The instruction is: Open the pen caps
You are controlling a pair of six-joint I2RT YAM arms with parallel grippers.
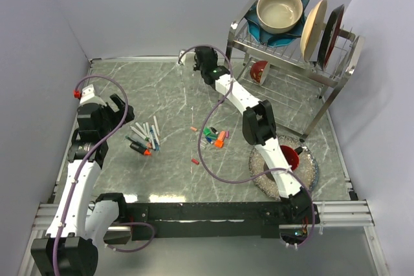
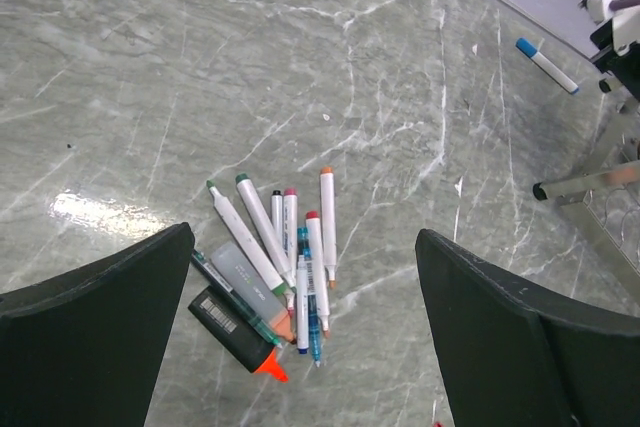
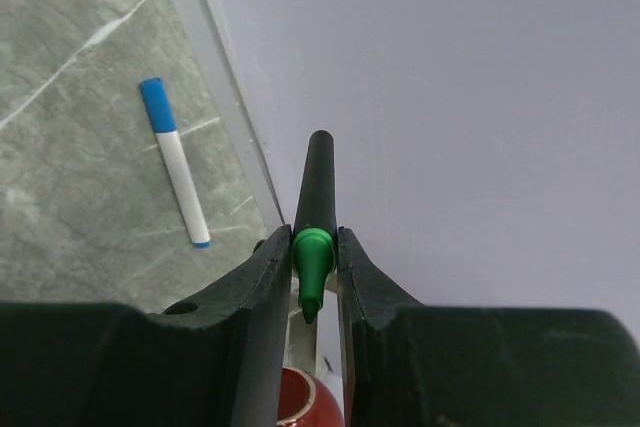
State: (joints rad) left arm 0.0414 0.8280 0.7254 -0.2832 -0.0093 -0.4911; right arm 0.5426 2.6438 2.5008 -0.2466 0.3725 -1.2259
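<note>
red bowl (image 3: 300, 405) being cut by bottom edge, dish rack (image 2: 585, 181) running off right edge, pen caps (image 1: 220, 139) looking too small to count

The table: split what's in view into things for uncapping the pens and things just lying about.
For the job:
- pile of pens
- loose caps
- blue-capped pen
- black pen, green-tipped, in the right gripper

Lying about:
- dish rack
- cream bowl
- plates
- red bowl on the glass plate

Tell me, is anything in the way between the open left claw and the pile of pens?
No, nothing I can see. The left claw hangs open above the pile of pens, with only air between.
</note>
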